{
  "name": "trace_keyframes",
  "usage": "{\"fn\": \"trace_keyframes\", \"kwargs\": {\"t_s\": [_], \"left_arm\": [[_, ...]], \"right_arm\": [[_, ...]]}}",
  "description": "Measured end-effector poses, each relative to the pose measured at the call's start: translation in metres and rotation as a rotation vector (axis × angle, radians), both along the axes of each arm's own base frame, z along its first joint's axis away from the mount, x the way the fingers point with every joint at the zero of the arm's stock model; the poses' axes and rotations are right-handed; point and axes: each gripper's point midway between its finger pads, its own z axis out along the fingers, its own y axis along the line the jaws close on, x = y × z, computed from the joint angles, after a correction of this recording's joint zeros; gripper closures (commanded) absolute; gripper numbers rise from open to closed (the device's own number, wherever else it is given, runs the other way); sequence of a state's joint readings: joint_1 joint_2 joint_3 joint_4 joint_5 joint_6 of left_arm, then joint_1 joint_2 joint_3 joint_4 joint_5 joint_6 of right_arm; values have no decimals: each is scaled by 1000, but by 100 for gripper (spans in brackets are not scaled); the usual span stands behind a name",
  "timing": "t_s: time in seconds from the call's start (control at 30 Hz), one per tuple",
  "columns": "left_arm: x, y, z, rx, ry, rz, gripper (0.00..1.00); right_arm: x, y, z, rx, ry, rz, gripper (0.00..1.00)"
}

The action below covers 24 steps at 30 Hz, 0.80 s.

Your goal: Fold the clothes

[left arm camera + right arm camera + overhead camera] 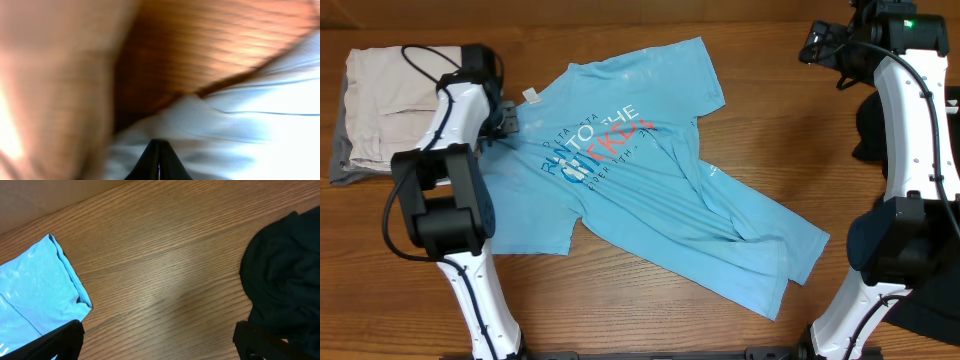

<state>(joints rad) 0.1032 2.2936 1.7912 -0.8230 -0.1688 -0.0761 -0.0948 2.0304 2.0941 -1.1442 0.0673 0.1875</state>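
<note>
- Lying slantwise across the wooden bench in the overhead view, the light blue T-shirt is spreading from its collar at upper left down to its hem at lower right, with its chest side facing up.
- White, dark blue and red lettering is running across the chest, and a small white tag is showing at the neck.
- The left hand is sitting at the collar end of the shirt, just beside the tag, while the right hand is hanging well apart from the shirt at the far right corner.
- A folded beige cloth is resting at upper left, and a dark garment is bunching by the right arm.
- Through the blurred left wrist view, the dark fingers are meeting in a closed point right over soft, creased blue fabric; whether any cloth is caught between them cannot be told.
- Through the right wrist view, the black fingers are standing wide apart with only bare, fine-grained wood between them.
- A hemmed sleeve of the shirt is lying near the left finger, and the dark garment is crumpling near the right one.
</note>
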Motion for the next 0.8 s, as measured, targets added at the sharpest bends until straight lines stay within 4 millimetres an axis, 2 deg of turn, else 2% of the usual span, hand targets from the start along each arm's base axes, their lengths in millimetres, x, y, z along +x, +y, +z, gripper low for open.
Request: {"fn": "trace_keyframes", "kwargs": {"t_s": [0.1,0.2,0.27,0.33,0.43,0.5,0.57,0.63,0.8], "left_arm": [[24,-32,21,-29,-74,-64,96],[56,-86,63,-87,-212,-174,96],[74,-129,99,-115,-324,-271,96],[83,-164,125,-120,-407,-346,96],[86,-205,140,-107,-464,-430,96],[89,-219,134,-97,-474,-459,96],[95,-223,119,-89,-468,-469,96],[99,-220,99,-80,-447,-464,96],[103,-201,36,-63,-358,-432,96]], "right_arm": [[0,0,0,0,0,0,0],[0,0,0,0,0,1,0],[0,0,0,0,0,0,0],[0,0,0,0,0,1,0],[0,0,0,0,-1,0,0],[0,0,0,0,0,1,0],[0,0,0,0,0,0,0],[0,0,0,0,0,1,0],[0,0,0,0,0,0,0]]}}
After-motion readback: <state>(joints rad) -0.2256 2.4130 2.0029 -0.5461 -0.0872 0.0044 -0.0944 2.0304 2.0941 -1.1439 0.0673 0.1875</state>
